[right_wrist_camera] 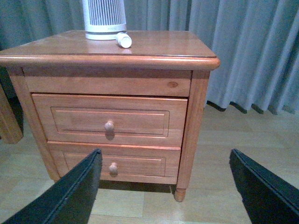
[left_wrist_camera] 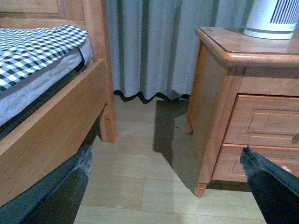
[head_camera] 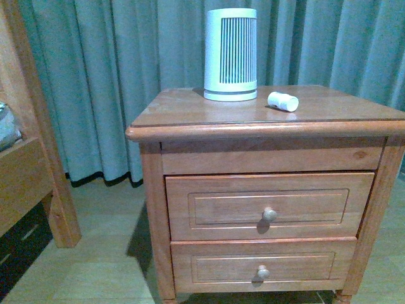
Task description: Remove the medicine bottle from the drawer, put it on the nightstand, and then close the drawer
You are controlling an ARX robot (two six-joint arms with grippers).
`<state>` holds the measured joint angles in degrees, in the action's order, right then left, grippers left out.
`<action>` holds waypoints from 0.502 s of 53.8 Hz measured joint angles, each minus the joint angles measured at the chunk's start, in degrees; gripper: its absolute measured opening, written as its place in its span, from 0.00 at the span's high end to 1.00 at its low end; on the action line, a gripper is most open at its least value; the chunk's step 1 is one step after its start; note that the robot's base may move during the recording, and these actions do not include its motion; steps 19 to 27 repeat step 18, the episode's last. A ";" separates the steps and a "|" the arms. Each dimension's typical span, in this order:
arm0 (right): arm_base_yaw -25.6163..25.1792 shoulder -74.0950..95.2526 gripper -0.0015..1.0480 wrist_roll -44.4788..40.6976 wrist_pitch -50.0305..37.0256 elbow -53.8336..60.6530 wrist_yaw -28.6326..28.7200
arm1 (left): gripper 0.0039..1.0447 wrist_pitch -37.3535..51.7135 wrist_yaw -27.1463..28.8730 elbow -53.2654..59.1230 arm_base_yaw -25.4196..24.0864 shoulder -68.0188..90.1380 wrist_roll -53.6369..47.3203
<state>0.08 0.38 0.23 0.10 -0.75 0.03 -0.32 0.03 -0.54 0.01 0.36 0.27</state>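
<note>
The medicine bottle [head_camera: 283,101] lies on its side on top of the nightstand [head_camera: 190,117], beside the ribbed appliance; it also shows in the right wrist view [right_wrist_camera: 124,40]. The top drawer [head_camera: 269,206] is shut, its round knob [head_camera: 269,215] showing. In the right wrist view the drawer [right_wrist_camera: 109,120] is shut too. My left gripper [left_wrist_camera: 166,156] is open and empty, low above the floor to the left of the nightstand [left_wrist_camera: 219,84]. My right gripper [right_wrist_camera: 166,158] is open and empty, set back from the nightstand's front. Neither arm shows in the front view.
A tall white ribbed appliance [head_camera: 230,54] stands at the back of the nightstand top. The shallower bottom drawer [head_camera: 262,267] is shut. A wooden bed frame [left_wrist_camera: 60,121] with a checked mattress stands to the left. Grey curtains [head_camera: 107,76] hang behind. The floor [left_wrist_camera: 149,186] is pale wood.
</note>
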 joint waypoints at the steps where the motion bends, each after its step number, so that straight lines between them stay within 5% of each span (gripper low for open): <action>1: 0.00 0.00 0.05 0.00 0.00 0.00 0.00 | 0.06 0.00 0.00 0.00 0.00 0.00 0.00; 27: 0.00 0.00 0.07 -0.02 0.02 0.00 0.00 | 0.06 0.00 0.00 0.00 0.00 0.00 -0.02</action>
